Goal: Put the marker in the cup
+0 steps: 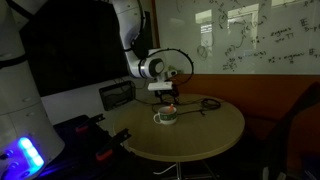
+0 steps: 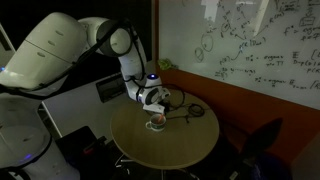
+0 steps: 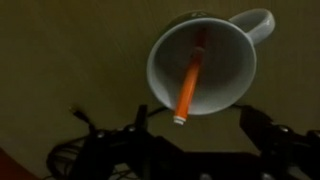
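The white cup (image 3: pixel 226 66) stands on the round table (image 1: pixel 205 135), its handle at the upper right in the wrist view. The orange-red marker (image 3: pixel 191 78) lies inside it, slanted, its light end sticking out over the near rim. My gripper (image 3: pixel 197 130) hangs just above the cup, open, with one dark finger on each side and nothing between them; it touches neither marker nor cup. The cup (image 1: pixel 164 118) sits under the gripper (image 1: pixel 164 98) near the table's middle, as also seen in the exterior views with the cup (image 2: pixel 155 123) and gripper (image 2: pixel 155 106).
A black looped cable (image 1: pixel 206 103) lies on the table beyond the cup, also in an exterior view (image 2: pixel 190 110). A dark boxy device with a grille (image 1: pixel 117 95) stands beside the table. A whiteboard (image 2: pixel 250 50) covers the wall behind.
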{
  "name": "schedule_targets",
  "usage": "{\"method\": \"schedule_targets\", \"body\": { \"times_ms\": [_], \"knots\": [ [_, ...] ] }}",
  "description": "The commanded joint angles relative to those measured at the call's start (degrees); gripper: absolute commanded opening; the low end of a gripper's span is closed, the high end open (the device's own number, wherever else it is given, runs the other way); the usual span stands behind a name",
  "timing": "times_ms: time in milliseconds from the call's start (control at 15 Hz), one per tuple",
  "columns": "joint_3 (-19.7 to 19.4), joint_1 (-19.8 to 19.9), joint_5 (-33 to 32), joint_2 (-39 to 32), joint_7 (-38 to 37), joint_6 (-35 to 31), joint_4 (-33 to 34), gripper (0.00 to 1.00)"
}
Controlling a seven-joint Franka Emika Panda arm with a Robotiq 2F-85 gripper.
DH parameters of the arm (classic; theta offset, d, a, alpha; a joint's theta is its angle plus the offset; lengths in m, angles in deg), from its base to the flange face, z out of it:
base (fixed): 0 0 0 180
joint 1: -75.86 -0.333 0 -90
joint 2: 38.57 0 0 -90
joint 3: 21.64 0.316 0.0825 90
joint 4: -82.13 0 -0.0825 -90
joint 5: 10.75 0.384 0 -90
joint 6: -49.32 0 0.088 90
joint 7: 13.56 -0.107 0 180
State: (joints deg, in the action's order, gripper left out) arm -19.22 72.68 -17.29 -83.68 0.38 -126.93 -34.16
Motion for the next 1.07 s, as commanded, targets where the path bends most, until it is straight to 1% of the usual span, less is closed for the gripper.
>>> {"method": "schedule_targets", "body": {
  "times_ms": [0, 67, 133, 200, 267, 333, 467, 533, 667, 733, 800, 867, 1000],
  "knots": [
    [-1.5, -0.9, -1.0, 5.9, -2.6, 9.5, -2.9, 1.00],
    [-1.8, -1.2, -1.2, 7.1, -2.8, 11.5, -3.3, 1.00],
    [0.0, 1.0, -1.0, 6.8, -1.0, 14.2, -2.4, 1.00],
    [-1.8, -0.7, -1.5, 8.6, -2.5, 15.6, -3.3, 1.00],
    [-2.7, -1.4, -2.1, 9.6, -3.1, 16.8, -3.8, 1.00],
    [-1.5, 0.1, -1.9, 9.3, -1.5, 18.3, -3.2, 1.00],
    [-3.3, -1.5, -3.4, 11.2, -2.9, 20.2, -4.1, 1.00],
    [-1.7, 0.4, -3.0, 10.2, -0.7, 21.5, -3.0, 1.00],
    [-3.1, -1.3, -4.9, 11.9, -2.2, 22.8, -4.1, 1.00],
    [-2.3, -0.4, -5.0, 11.4, -0.8, 23.7, -3.6, 1.00],
    [-2.4, -0.6, -5.8, 11.5, -0.8, 24.2, -3.5, 1.00],
    [-3.3, -1.7, -7.0, 12.4, -2.1, 24.5, -4.1, 1.00],
    [-2.1, -0.5, -7.2, 11.7, -0.3, 24.8, -3.4, 1.00]
  ]
}}
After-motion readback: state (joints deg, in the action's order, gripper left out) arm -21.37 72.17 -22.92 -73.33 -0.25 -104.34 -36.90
